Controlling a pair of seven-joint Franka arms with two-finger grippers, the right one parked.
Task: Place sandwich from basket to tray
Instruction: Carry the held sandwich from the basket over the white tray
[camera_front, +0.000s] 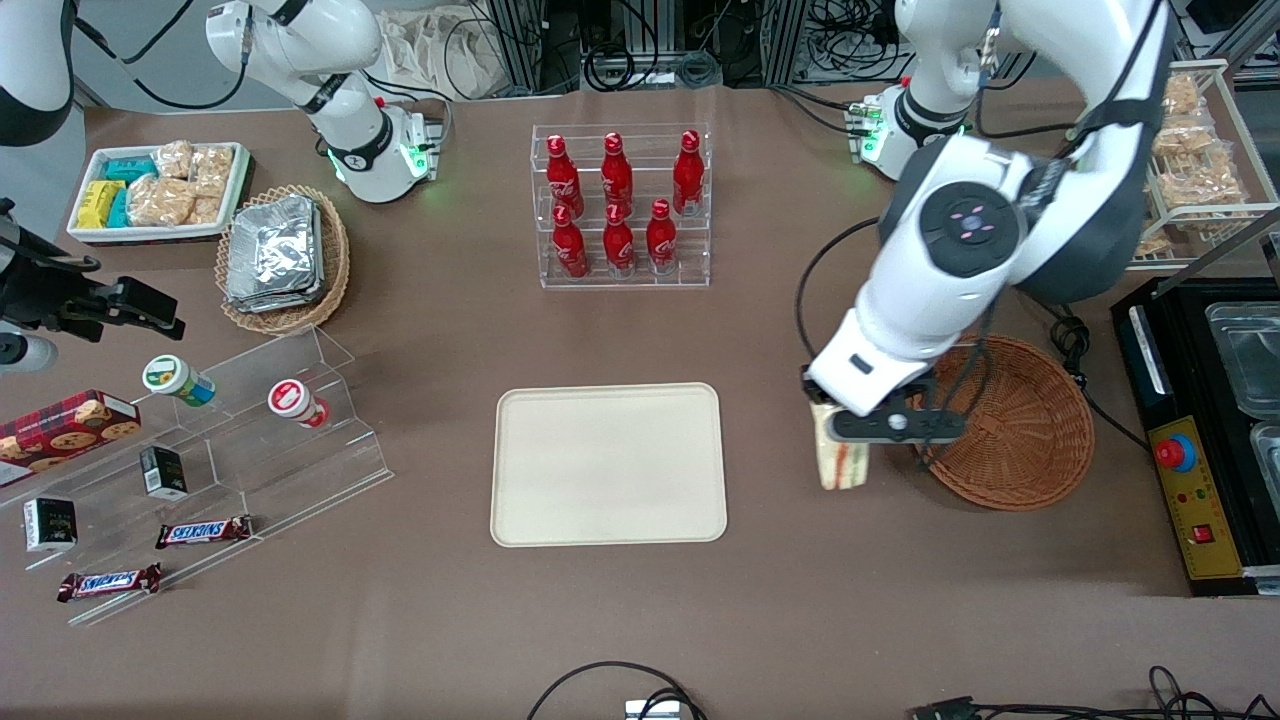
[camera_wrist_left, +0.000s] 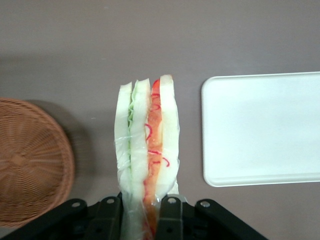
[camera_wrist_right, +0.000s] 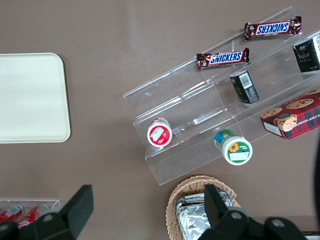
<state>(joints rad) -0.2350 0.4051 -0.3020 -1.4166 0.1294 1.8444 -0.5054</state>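
Observation:
My left gripper (camera_front: 846, 432) is shut on the sandwich (camera_front: 842, 462), a wrapped wedge of pale bread with orange-red and green filling. It hangs in the air over bare table, between the reddish-brown wicker basket (camera_front: 1030, 430) and the cream tray (camera_front: 608, 463). In the left wrist view the sandwich (camera_wrist_left: 147, 145) sticks out from between the two black fingers (camera_wrist_left: 169, 216), with the basket (camera_wrist_left: 30, 160) to one side and the tray (camera_wrist_left: 262, 130) to the other. Nothing lies in the basket or on the tray.
A clear rack of red bottles (camera_front: 620, 205) stands farther from the front camera than the tray. Toward the parked arm's end are a tan basket of foil packets (camera_front: 283, 258), a white snack bin (camera_front: 158, 190) and a stepped acrylic display (camera_front: 210, 470). A black control box (camera_front: 1195, 440) sits beside the reddish basket.

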